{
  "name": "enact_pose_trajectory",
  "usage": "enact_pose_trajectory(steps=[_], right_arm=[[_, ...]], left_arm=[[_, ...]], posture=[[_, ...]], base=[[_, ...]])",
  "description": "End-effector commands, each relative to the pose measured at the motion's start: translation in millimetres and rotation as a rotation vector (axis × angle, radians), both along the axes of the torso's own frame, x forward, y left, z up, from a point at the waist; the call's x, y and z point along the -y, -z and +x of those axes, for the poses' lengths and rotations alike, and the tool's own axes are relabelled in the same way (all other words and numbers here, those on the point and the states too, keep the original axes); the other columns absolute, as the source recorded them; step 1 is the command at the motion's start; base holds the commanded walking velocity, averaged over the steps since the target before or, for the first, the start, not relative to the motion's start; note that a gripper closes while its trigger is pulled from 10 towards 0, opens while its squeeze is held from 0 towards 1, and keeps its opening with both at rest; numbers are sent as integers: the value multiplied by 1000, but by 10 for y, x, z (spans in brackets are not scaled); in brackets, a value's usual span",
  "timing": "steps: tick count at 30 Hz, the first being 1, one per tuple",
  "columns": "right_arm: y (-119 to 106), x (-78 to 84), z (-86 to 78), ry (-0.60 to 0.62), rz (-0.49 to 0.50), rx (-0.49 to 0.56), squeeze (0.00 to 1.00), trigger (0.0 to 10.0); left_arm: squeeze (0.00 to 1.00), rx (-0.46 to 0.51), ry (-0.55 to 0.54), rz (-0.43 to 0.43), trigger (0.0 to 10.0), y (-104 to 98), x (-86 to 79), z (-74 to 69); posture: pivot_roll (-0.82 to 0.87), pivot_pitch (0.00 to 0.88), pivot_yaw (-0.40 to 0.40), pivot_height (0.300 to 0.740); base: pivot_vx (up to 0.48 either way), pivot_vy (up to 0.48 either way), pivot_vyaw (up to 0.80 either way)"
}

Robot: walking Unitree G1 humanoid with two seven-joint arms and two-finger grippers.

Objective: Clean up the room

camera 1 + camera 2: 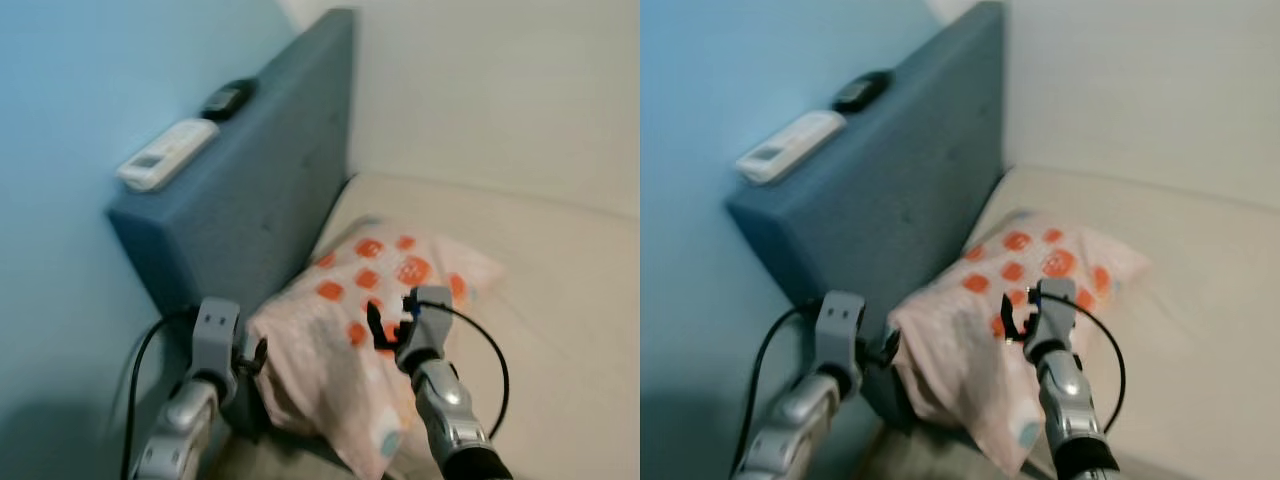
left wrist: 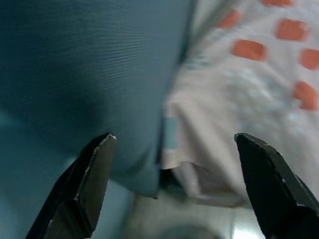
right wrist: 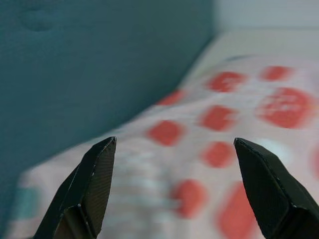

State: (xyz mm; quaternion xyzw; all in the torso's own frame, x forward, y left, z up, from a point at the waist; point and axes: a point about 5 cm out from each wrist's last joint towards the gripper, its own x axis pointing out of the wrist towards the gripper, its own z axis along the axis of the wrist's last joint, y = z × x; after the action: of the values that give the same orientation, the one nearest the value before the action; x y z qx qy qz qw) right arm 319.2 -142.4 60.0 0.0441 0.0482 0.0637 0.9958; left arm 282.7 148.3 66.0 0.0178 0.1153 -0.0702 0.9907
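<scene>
Though blurred by camera motion, shows enough to read from left to right. Farthest left, on the top edge of the blue upholstered headboard (image 1: 262, 190), lie a white remote control (image 1: 167, 153) and, just beyond it, a small black device (image 1: 228, 98) too soft-edged to identify. Lower down, hovers the left gripper (image 1: 255, 360) near the headboard's lower corner, just beside the near left corner of the pillow (image 1: 350, 330); seen from its wrist camera, fingers (image 2: 87, 181) spread wide with nothing between them. Next comes the pillow itself, pale with orange patches, leaning against the headboard at the head of the cream mattress (image 1: 560, 300), its lower end drooping off the edge toward the robot. Over its middle hangs the right gripper (image 1: 385, 325), likewise spread wide and empty in its wrist view, fingers (image 3: 89, 186) straddling the patterned cover; contact with the fabric cannot be told. Judging by the slump and creases, looks soft, light and floppy, likely to fold and sag if pinched at one spot, not fragile, with loose cloth that may slide over the filling. Probably best taken with both grippers at once, one at each end or corner, biting deep enough to catch stuffing as well as cover.
</scene>
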Motion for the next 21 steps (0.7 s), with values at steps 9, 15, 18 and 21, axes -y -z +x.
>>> enact_pose_trajectory(steps=[9, 15, 18, 21], right_arm=[[91, 63, -58, 33, 24, -38, 0, 10000], [97, 73, -70, 34, 25, -36, 0, 10000], [97, 73, -72, 34, 26, -36, 0, 10000], [96, 74, -72, 34, 27, -35, 0, 10000]], left_arm=[[0, -27, 41, 22, 10000, 50, 72, -47], [0, -24, 18, 59, 10000, 39, 44, -14], [0, -23, 14, 58, 10000, 33, 37, -7], [0, -22, 12, 57, 10000, 27, 34, -2]], posture=[[44, 135, -2, 730], [41, 129, 1, 730], [40, 125, 1, 730], [41, 125, 0, 730]], base=[[0, 0, 356], [0, 0, 0], [0, -135, 0], [0, -430, 0]])
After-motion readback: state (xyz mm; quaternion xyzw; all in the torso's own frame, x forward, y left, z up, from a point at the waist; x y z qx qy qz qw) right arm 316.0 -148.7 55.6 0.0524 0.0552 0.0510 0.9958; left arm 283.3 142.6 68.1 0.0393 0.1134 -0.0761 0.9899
